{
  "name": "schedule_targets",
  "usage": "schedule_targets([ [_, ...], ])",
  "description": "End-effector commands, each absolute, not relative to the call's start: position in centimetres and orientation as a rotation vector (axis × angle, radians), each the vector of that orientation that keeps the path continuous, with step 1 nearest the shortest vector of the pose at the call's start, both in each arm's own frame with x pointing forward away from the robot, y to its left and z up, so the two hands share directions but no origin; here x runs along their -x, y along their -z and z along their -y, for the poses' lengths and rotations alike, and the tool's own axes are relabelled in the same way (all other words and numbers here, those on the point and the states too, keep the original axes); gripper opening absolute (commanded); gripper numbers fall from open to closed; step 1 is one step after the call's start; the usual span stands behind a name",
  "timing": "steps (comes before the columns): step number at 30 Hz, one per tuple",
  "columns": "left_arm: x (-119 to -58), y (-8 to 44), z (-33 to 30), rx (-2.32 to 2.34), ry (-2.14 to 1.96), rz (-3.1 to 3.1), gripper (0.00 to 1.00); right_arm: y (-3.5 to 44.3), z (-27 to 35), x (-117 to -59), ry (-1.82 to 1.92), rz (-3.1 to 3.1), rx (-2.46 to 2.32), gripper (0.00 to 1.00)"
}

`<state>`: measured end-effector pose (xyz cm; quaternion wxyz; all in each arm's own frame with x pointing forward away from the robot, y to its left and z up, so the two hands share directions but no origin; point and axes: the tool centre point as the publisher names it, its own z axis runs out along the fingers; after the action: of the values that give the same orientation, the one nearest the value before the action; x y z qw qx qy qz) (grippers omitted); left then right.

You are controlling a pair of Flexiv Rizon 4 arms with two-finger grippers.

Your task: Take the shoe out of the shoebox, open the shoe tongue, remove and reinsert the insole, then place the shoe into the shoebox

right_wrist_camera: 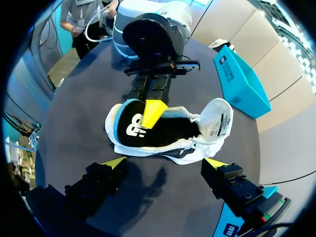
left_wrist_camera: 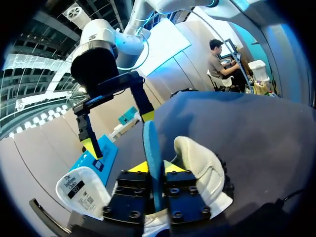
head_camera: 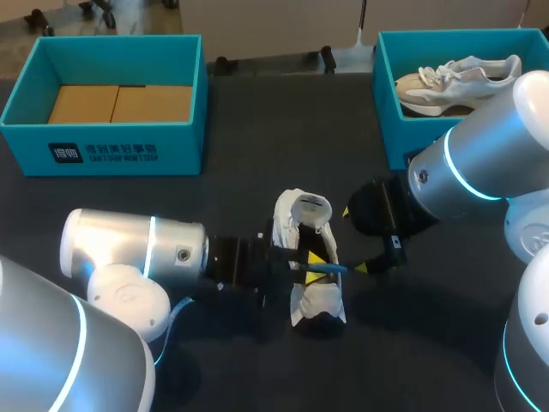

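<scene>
A white shoe (head_camera: 310, 300) lies on the dark table (head_camera: 257, 120), its tongue (right_wrist_camera: 217, 118) folded open. My left gripper (head_camera: 313, 257) is over the shoe and shut on the insole (left_wrist_camera: 150, 148), which is blue below and black on top. The insole (right_wrist_camera: 129, 129) stands tilted, partly inside the shoe (right_wrist_camera: 197, 143). My right gripper (head_camera: 367, 249) hangs open just right of the shoe, nothing between its fingers. In the right wrist view the right gripper (right_wrist_camera: 165, 163) is beside the shoe's side, and a left fingertip (right_wrist_camera: 153, 112) lies on the insole.
A teal shoebox (head_camera: 103, 142) with cardboard inside stands at the back left. A second teal box (head_camera: 390, 103) at the back right holds another pale shoe (head_camera: 455, 81). Bare table lies between the boxes and in front of the shoe.
</scene>
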<state>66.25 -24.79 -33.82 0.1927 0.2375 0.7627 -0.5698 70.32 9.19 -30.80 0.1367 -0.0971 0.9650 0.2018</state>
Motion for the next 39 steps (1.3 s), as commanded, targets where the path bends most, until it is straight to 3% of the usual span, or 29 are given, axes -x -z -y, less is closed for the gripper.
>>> schedule_targets([
  [1,-65.6,34.0,24.6,-0.700,1.584,-2.166,0.00,30.9,-9.2,-70.3,-0.587,-2.791,0.282,1.00],
  [18,-67.2,36.6,24.4,-0.754,1.444,-2.187,0.00,30.9,-9.2,-70.3,-0.587,-2.791,0.282,1.00],
  [19,-67.2,36.2,24.3,-0.751,1.446,-2.183,0.03,30.9,-9.2,-70.3,-0.587,-2.791,0.282,1.00],
  [20,-67.1,35.8,24.2,-0.743,1.453,-2.175,0.26,30.9,-9.2,-70.3,-0.587,-2.791,0.282,1.00],
  [24,-66.5,34.4,24.0,-0.721,1.492,-2.152,0.40,30.9,-9.2,-70.3,-0.587,-2.791,0.282,1.00],
  [30,-65.9,33.4,24.3,-0.717,1.527,-2.126,0.33,30.9,-9.2,-70.3,-0.587,-2.791,0.282,1.00],
  [32,-65.9,33.4,24.4,-0.722,1.533,-2.129,0.24,30.9,-9.2,-70.3,-0.587,-2.791,0.282,1.00],
  [34,-65.9,33.8,24.7,-0.726,1.535,-2.138,0.02,30.9,-9.2,-70.3,-0.587,-2.791,0.282,1.00],
  [39,-65.9,35.2,25.1,-0.764,1.523,-2.172,0.00,30.9,-9.2,-70.3,-0.587,-2.791,0.282,1.00],
])
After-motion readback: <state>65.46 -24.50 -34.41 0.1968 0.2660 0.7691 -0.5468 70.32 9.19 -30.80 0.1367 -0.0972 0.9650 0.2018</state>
